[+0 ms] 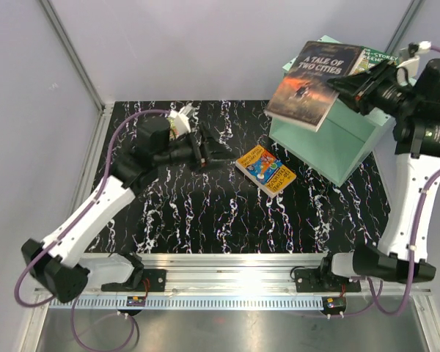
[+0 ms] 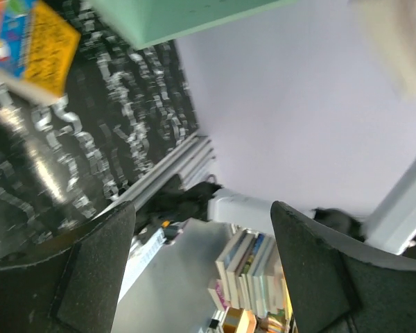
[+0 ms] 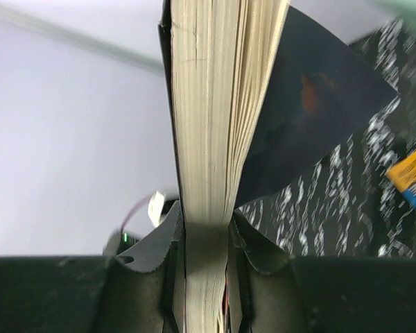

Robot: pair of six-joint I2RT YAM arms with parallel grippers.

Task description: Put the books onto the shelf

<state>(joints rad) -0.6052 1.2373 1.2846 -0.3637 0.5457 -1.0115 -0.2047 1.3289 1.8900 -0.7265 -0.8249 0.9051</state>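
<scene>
Two right fingers [image 3: 149, 253] clamped on dark book [image 1: 308, 88] — over shelf [image 1: 330, 147], left fingers [image 2: 90, 277] spread

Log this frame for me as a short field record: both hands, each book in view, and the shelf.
left hand: open, empty, over the table
right hand: shut on the dark book, gripping its page edge
dark book: held in the air above the shelf
orange-blue book: flat on the table near the shelf, untouched
green book: partly hidden behind the dark book; what it rests on is unclear
shelf: mint-green box, far right of the table
</scene>
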